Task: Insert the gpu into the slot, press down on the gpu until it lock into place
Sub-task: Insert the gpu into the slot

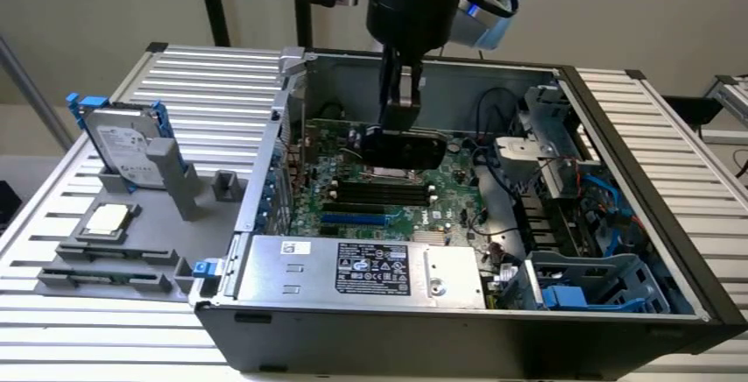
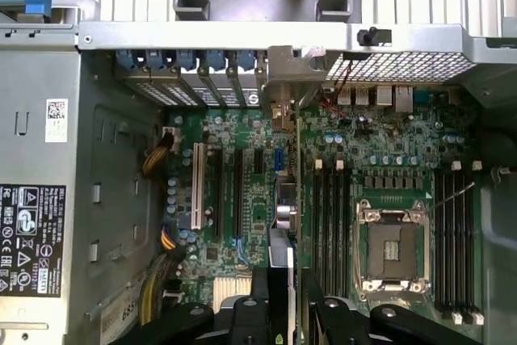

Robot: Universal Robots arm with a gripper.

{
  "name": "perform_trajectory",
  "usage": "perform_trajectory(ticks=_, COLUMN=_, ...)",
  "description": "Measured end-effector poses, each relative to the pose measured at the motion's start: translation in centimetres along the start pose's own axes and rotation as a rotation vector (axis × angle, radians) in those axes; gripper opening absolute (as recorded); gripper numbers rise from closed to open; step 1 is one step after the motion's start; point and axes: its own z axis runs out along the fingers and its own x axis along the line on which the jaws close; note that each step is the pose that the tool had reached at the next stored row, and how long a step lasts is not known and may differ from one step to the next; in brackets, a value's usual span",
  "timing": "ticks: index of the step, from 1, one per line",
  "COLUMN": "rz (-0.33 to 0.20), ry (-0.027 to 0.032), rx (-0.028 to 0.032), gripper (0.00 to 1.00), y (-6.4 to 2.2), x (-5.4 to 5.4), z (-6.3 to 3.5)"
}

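- The claw hangs inside the open computer case, its fingers closed on the top edge of the gpu. It holds the card upright and edge-down.
- By my reading the step in hand is the insertion. The gpu hangs above the motherboard, over the CPU socket in the exterior view, and is not yet seated.
- The slot, bright blue, lies bare on the board between the memory strips and the power-supply box.
- In the wrist view the card's thin edge runs parallel to the slot and just beside it.
- Seating calls for the card's lower edge to be squarely over the slot and for a straight descent. Its bracket end must also meet the openings in the rear wall.
- Room is tight: the memory strips are on one side of the slot and the power-supply box is near the other. Cables hang towards the exterior view's right, clear of the card.
- The case stands on the slatted bench.
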Motion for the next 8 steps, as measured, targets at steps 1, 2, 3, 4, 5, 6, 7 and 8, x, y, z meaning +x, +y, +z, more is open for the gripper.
perform_trajectory(ticks=1, rz=0.000, ry=-0.0001, rx=0.0001, gripper=0.27, y=0.17, x=0.0, z=0.19)
perform_trajectory(ticks=2, rz=0.000, ry=0.0001, rx=0.0000, gripper=0.27, y=0.36, x=0.0, z=0.37)
perform_trajectory(ticks=3, rz=0.000, ry=0.0001, rx=0.0000, gripper=0.27, y=0.56, x=0.0, z=0.56)
perform_trajectory(ticks=4, rz=0.000, ry=0.0002, rx=0.0000, gripper=0.27, y=0.76, x=0.0, z=0.75)
perform_trajectory(ticks=5, rz=0.000, ry=0.0002, rx=0.0001, gripper=0.27, y=0.97, x=0.0, z=0.94)
perform_trajectory(ticks=6, rz=0.000, ry=0.0001, rx=0.0006, gripper=0.27, y=1.14, x=0.0, z=1.13)
perform_trajectory(ticks=7, rz=0.000, ry=-0.0001, rx=0.0012, gripper=0.27, y=1.28, x=0.0, z=1.32)
perform_trajectory(ticks=8, rz=0.000, ry=0.0000, rx=0.0020, gripper=0.27, y=1.39, x=0.0, z=1.52)
